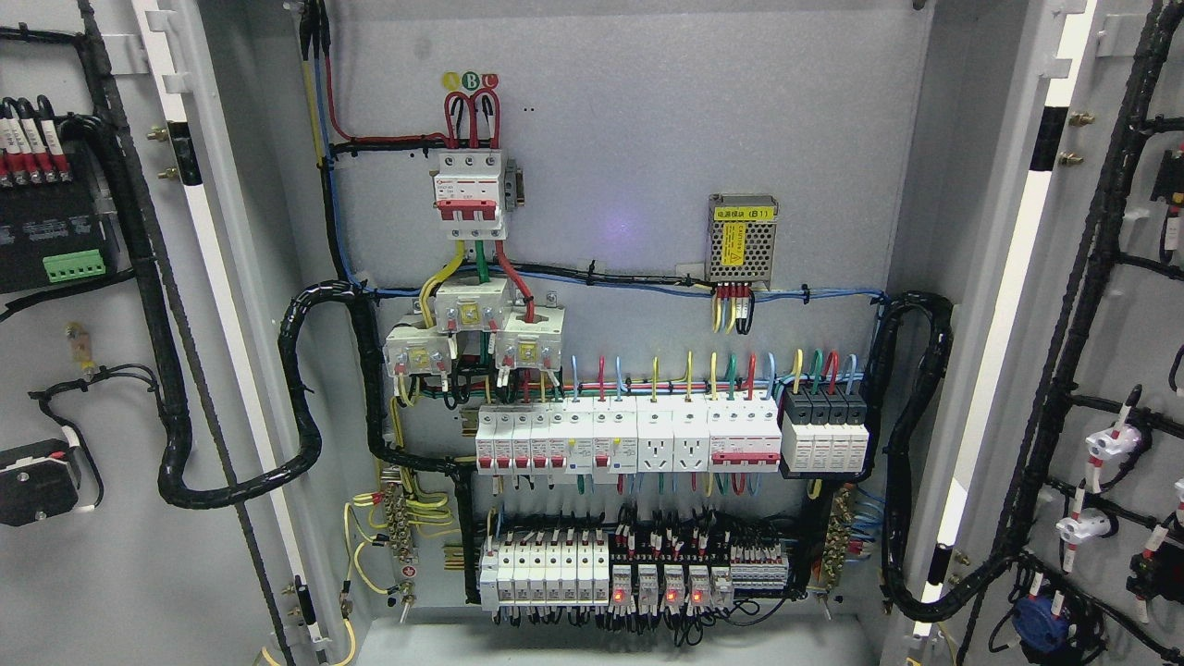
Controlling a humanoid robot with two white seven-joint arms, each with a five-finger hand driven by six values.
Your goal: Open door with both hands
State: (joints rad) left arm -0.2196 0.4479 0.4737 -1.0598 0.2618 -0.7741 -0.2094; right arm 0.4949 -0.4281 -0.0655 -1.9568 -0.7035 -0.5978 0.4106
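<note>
grey steel cabinet point(629, 139) is seen from the head view with both doors swung wide: left door point(111, 573) at the left edge, right door point(1128, 305) at the right. breaker rows point(675, 442) are exposed inside. neither hand is shown, so finger state cannot be told.

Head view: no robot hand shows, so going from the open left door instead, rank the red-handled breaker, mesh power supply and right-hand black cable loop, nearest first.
Neither hand is in view, so the order runs from the left door:
1. Red-handled breaker, upper left of the back panel.
2. Mesh power supply, upper right of the panel.
3. Black cable loop, at the cabinet's right wall.
</note>
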